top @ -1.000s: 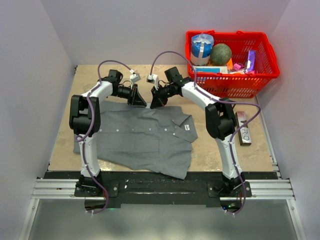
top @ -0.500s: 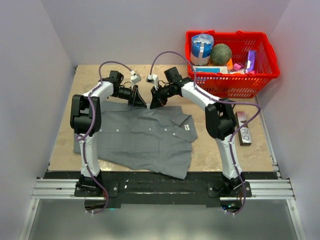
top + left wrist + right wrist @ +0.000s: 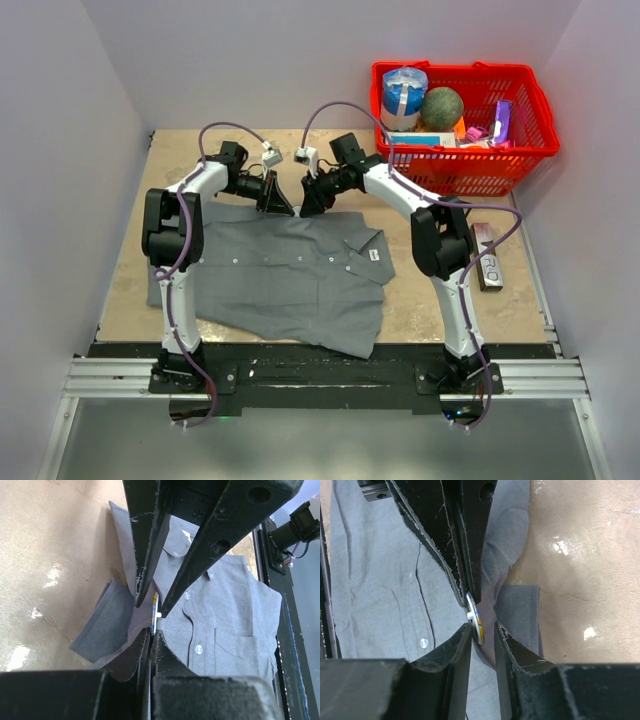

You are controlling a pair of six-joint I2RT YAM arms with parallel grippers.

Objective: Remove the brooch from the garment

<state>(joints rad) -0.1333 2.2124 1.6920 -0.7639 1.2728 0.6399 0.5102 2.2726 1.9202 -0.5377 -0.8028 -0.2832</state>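
Observation:
The grey shirt (image 3: 290,270) lies flat on the tan table. Both grippers meet at its far edge, where a fold of cloth is pulled up. The brooch is a small pale spot between the gripper tips in the top view. It shows edge-on in the left wrist view (image 3: 154,605) and the right wrist view (image 3: 477,620), a thin disc with a white peg. My left gripper (image 3: 288,208) (image 3: 151,636) is shut on the brooch's rim. My right gripper (image 3: 304,208) (image 3: 482,627) has its jaws a little apart, one on each side of the brooch and the cloth fold behind it.
A red basket (image 3: 520,140) full of items stands at the back right. A dark flat box (image 3: 487,257) lies by the right edge. The shirt's collar label (image 3: 378,256) is near the right arm. White walls close in on three sides.
Both grippers have stayed almost still at the shirt's far edge. The shirt body has not moved.

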